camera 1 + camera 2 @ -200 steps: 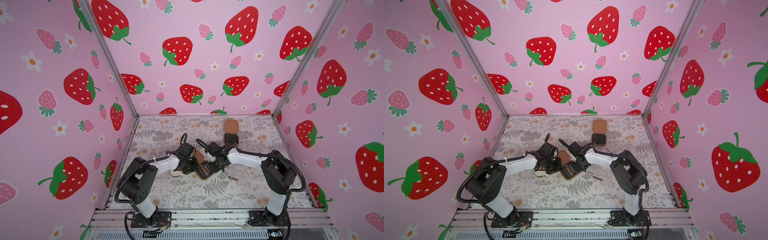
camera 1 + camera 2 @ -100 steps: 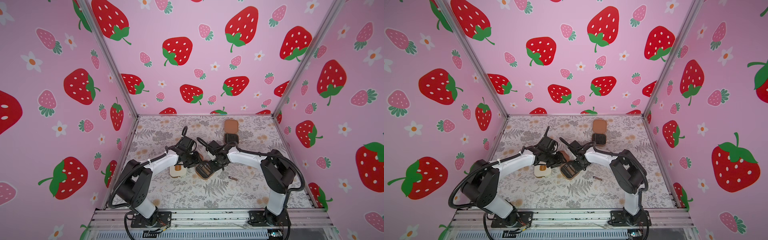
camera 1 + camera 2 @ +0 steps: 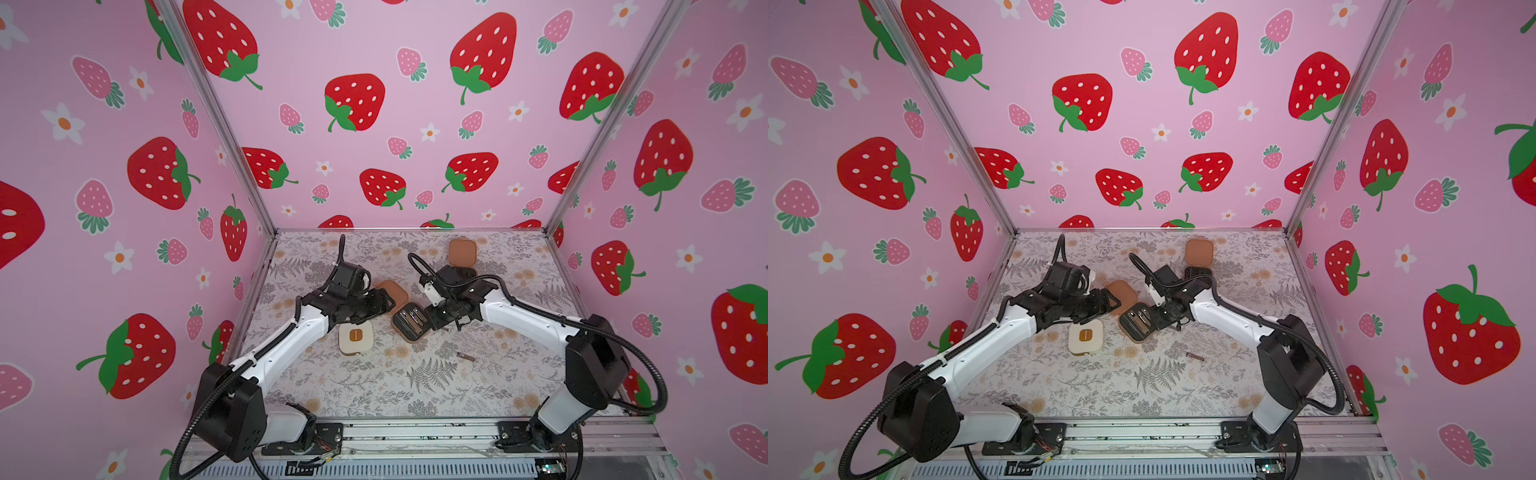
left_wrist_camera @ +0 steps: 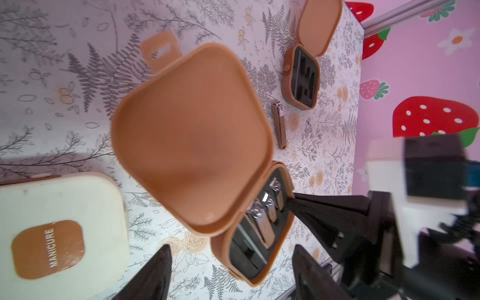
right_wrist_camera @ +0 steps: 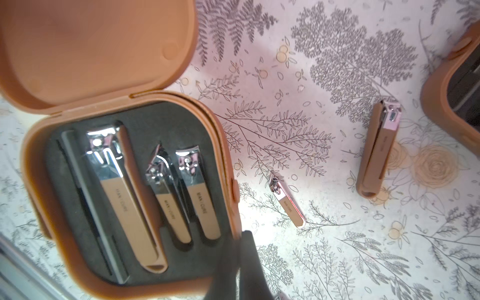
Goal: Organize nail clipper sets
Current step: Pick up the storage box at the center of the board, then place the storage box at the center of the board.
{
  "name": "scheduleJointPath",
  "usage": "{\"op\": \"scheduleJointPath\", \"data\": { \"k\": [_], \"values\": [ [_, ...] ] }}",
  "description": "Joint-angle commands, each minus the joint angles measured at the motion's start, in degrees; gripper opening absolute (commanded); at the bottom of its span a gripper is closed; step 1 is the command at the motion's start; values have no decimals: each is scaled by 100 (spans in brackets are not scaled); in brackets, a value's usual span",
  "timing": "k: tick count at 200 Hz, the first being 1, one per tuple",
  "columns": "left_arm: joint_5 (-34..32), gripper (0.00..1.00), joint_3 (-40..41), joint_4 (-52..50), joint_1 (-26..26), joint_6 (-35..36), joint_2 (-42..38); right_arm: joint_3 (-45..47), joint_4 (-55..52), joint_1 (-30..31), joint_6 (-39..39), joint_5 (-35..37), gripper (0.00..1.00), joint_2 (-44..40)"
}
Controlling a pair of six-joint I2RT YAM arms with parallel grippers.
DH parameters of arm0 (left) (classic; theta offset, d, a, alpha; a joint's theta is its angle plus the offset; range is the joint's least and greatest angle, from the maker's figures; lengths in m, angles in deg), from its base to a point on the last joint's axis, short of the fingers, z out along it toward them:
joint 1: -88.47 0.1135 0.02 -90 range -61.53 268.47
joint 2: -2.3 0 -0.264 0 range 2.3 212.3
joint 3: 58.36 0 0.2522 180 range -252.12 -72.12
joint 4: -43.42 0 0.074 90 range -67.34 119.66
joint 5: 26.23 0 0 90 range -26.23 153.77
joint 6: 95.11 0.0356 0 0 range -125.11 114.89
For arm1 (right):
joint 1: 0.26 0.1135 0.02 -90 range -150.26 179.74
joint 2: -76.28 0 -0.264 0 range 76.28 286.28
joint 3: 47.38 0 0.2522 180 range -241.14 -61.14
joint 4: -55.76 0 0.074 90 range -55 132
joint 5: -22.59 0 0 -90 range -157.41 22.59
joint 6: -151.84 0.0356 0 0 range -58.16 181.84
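**Lid up, nothing holding it**

The middle brown case [image 3: 409, 322] is held open above the centre of the worktop [image 3: 415, 390]. Three clippers and a file sit in its black insert, and its lid [image 4: 192, 135] is tilted up on the far-left side. The left hand [image 4: 232, 246] is spread wide and holds nothing. It is just beside the lid, and I cannot tell whether it touches it. The right hand [image 5: 244, 259] is pinched shut on the right rim of the base.

The main risk is the unsupported lid. A nudge from the left hand could drop it onto the right hand's tips, or flop it back and drag the light case along. If the right hand presses sideways rather than down, the base could skid and jolt the seated clippers out of their slots.

The cream case [image 3: 354, 338] sits shut just near-left of the brown one (right under the left arm's reach), so a low sweep could shove it.

A small clipper [image 3: 466, 356] lies loose to the near right. A bigger clipper [image 4: 279, 126] lies between the middle case and the far brown case [image 4: 301, 78], which is also open. The bigger one is hidden under the right arm in both top views, so that arm could knock it as it moves.
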Motion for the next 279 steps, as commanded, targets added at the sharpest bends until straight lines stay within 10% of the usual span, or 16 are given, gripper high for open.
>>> {"op": "scheduleJointPath", "data": {
  "k": [1, 73, 279],
  "values": [
    [479, 75, 289, 257, 206, -46, -154, 81, 94, -49, -292, -412, 0, -146],
    [601, 76, 785, 1008, 343, -189, -153, 46, 237, -31, -756, -1141, 0, 49],
    [713, 74, 1595, 3428, 251, -162, 166, -1461, 472, -22, -1721, -8, 0, 2330]
  ]
}}
